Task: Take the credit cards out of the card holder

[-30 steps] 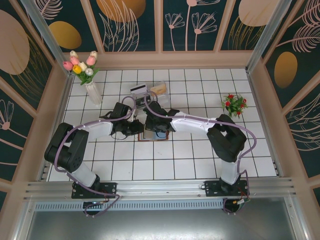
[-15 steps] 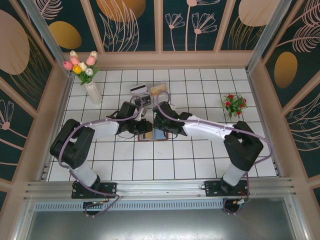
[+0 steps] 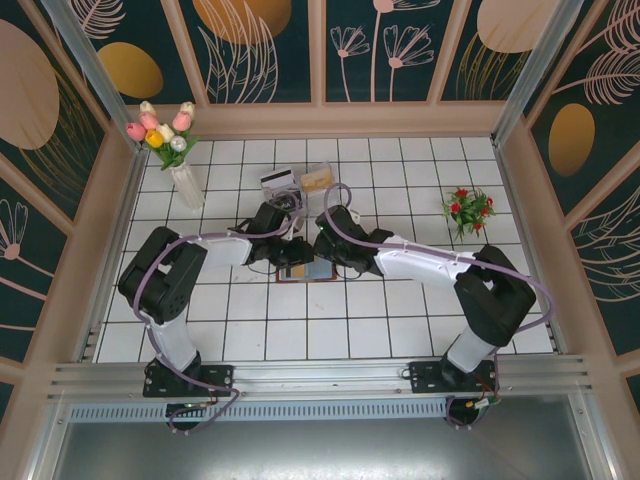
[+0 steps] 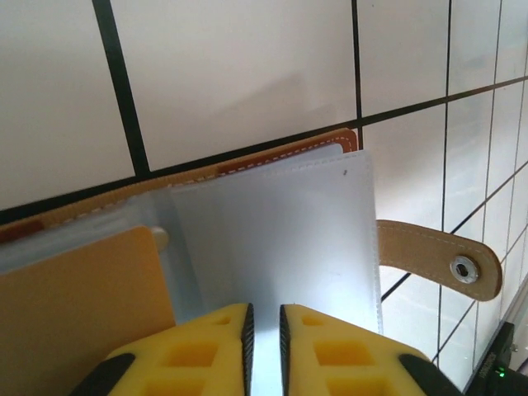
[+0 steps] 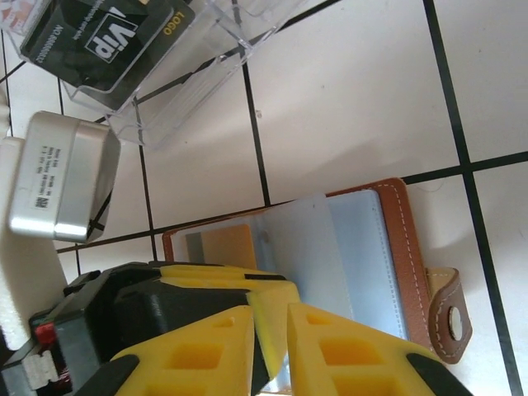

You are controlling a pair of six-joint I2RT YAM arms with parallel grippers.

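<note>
At the middle of the desk point(image 3: 400, 330), the left hand point(image 4: 264, 318) is holding its fingers narrowly together, seemingly pinching a clear sleeve of the open card holder point(image 5: 363, 239). Just beside it the right hand point(image 5: 271, 318) is hovering over the sleeves, likewise nearly closed. An orange credit card point(image 5: 231, 246) is sitting inside one pocket.

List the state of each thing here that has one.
card holder: open, flat on the tiles, strap unsnapped.
orange card: tucked in the holder.
VIP card: in the clear tray.
left gripper: nearly shut, over a clear sleeve.
right gripper: nearly shut, nothing seen held.
</note>
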